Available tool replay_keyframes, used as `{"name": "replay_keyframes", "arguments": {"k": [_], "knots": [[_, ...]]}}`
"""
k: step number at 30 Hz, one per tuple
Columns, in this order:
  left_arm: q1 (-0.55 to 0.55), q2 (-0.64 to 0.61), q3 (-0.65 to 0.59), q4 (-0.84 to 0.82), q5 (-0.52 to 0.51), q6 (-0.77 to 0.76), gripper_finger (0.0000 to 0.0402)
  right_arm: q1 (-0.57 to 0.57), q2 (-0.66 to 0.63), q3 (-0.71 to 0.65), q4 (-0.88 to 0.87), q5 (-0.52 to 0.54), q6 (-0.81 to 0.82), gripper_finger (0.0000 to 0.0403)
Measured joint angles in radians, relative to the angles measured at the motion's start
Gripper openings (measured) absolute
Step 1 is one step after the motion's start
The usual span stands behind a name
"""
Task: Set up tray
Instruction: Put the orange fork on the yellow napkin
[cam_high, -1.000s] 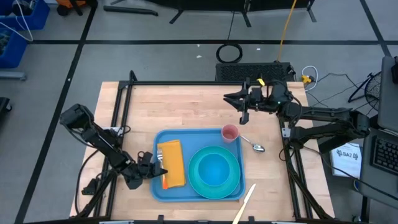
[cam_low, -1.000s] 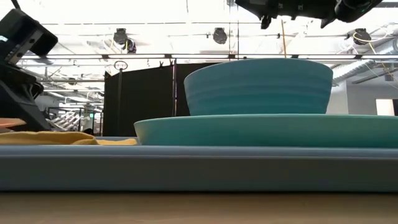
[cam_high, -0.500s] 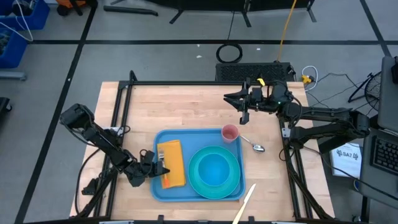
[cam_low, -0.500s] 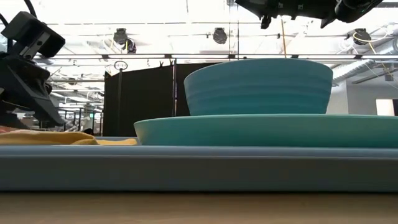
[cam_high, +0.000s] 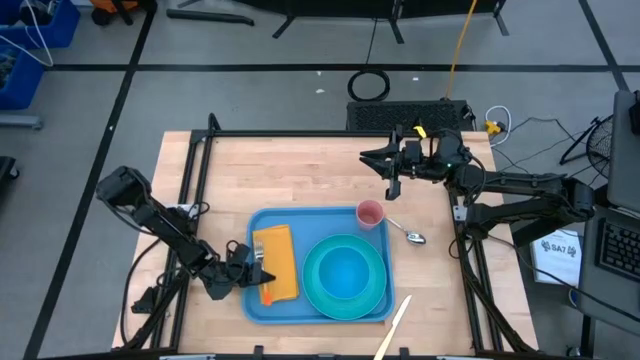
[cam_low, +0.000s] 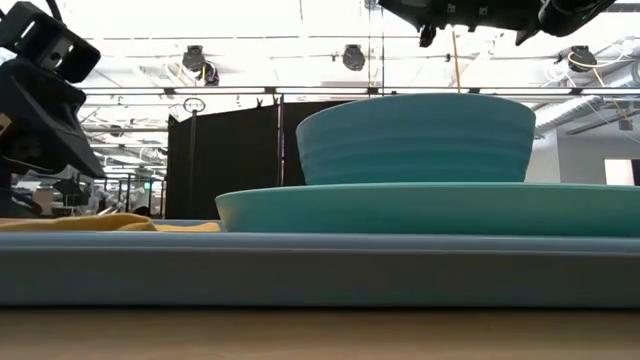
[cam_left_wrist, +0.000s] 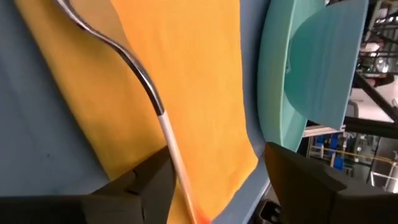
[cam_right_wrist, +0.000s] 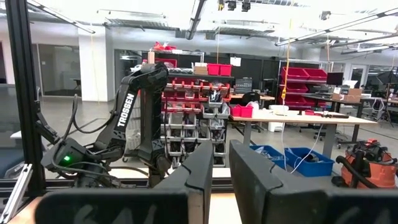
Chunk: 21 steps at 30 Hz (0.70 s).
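Observation:
The blue tray (cam_high: 300, 218) lies near the table's front edge. On its left part lies an orange napkin (cam_high: 281, 248), and on the napkin a metal utensil (cam_left_wrist: 134, 62) with an orange handle (cam_high: 266, 291). A turquoise bowl (cam_high: 345, 272) stands on a turquoise plate (cam_high: 312, 288) on the tray's right part, and a pink cup (cam_high: 370, 213) stands at its far right corner. My left gripper (cam_left_wrist: 214, 155) is open at the tray's left edge, one finger on either side of the utensil's handle end. My right gripper (cam_high: 385, 162) is slightly open, raised over the table's far right. My left gripper stands open around the utensil's handle end (cam_left_wrist: 176, 171), coming slanting down from the table's left. The handle runs close beside one finger (cam_left_wrist: 146, 183). Whether they touch, I cannot tell. The utensil lies flat on the napkin.
A metal spoon (cam_high: 408, 234) lies on the wood to the right of the cup. A pale stick (cam_high: 395, 325) lies at the table's front edge, right of the tray. Black frame posts stand along both table sides.
My left gripper has opened and let go of the utensil, staying at the tray's left edge while its wrist turned a little. The utensil's handle end has sunk onto the napkin and lies there.

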Motion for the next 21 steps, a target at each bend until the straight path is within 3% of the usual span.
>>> {"name": "replay_keyframes", "arguments": {"k": [7, 14, 21], "knots": [[0.020, -0.009, 0.000, -0.010, 0.079, -0.067, 0.0251, 0.000, 0.000, 0.000, -0.001, -0.003, 0.000, 0.0043], [0.091, -0.068, -0.005, -0.054, 0.103, 0.016, 0.0235, 0.000, 0.000, 0.000, -0.005, -0.003, -0.001, 0.0043], [0.155, -0.113, -0.004, -0.119, 0.212, 0.050, 0.0221, 0.001, 0.000, 0.001, -0.015, -0.003, -0.001, 0.0043]]}}
